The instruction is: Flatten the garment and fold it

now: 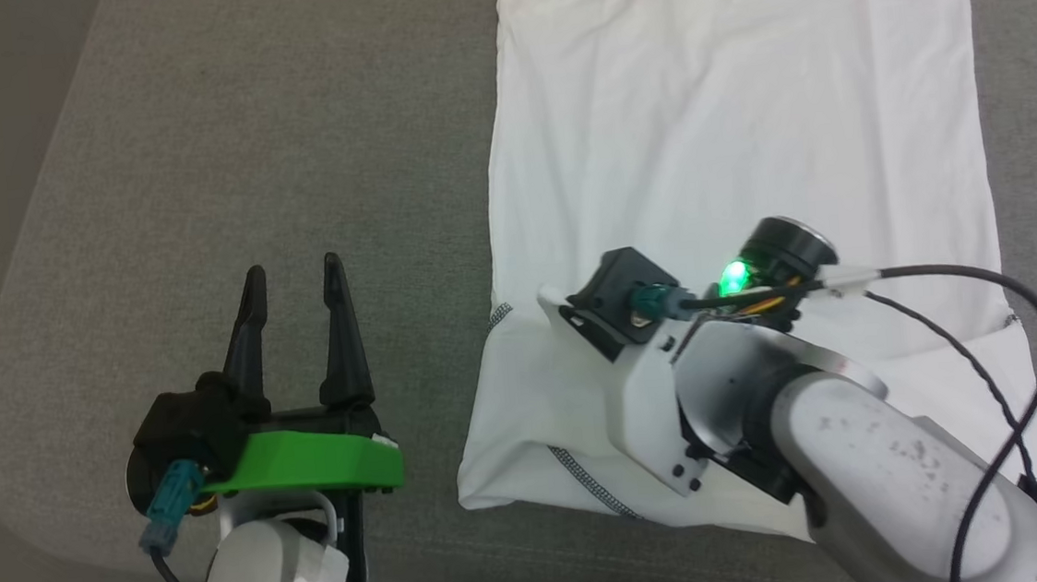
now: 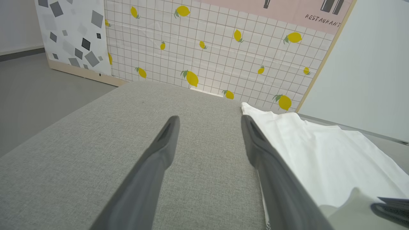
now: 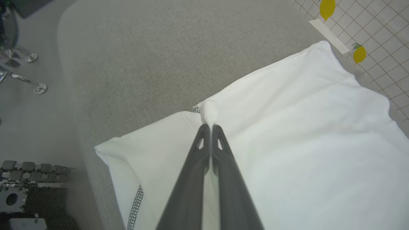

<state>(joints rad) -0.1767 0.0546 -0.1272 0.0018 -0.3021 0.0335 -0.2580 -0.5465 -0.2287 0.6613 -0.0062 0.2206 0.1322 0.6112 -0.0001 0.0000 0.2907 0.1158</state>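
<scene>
Grey woven upholstery (image 1: 237, 119) lies bare under your left gripper (image 1: 293, 267), whose two dark fingers stand wide apart with nothing between them. Just right of it, the white thin cloth shirt with zigzag-stitched seams (image 1: 728, 126) lies spread on the cushion, its near end doubled over. Your right gripper (image 3: 211, 126) is pinched together on a small tuft at that fold's edge (a slim hold, I judge). Pull hard and it may slip out, or drag the unpinned shirt sideways. The black looping cable (image 1: 942, 269) hangs over the cloth and could snag it.
</scene>
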